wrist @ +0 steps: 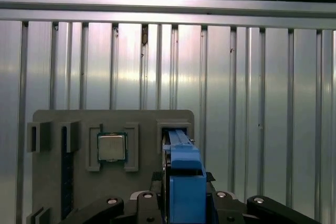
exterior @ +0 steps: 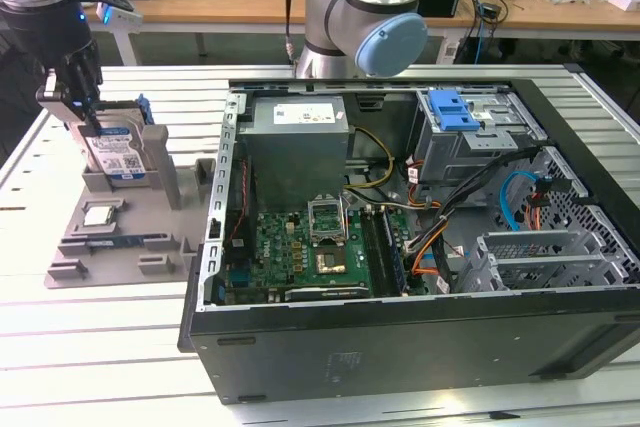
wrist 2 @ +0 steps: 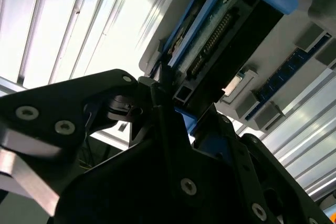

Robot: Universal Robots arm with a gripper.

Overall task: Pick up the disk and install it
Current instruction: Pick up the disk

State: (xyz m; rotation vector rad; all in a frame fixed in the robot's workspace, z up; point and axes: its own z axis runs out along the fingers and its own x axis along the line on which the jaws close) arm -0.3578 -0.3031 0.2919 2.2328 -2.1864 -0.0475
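The disk (exterior: pixel 118 155), a silver drive with a white-and-blue label in a blue carrier frame, stands on edge in a slot of the grey holder plate (exterior: pixel 110 247) at the exterior view's left. My gripper (exterior: pixel 88 112) sits at its upper end, shut on the disk, which still rests in the slot. In the first wrist view the blue carrier edge of the disk (wrist: pixel 184 182) lies between the black fingers (wrist: pixel 142 199). In the second wrist view the gripper (wrist 2: pixel 184 108) clamps the disk (wrist 2: pixel 220 45) at its connector end.
A small square silver chip (exterior: pixel 98 214) lies in a pocket of the holder plate (wrist: pixel 147 124), beside the disk. An open computer case (exterior: pixel 400 347) stands to the exterior view's right, with a drive bay and blue latch (exterior: pixel 455 107) at its far side. The arm's base (exterior: pixel 360 17) rises behind the case.
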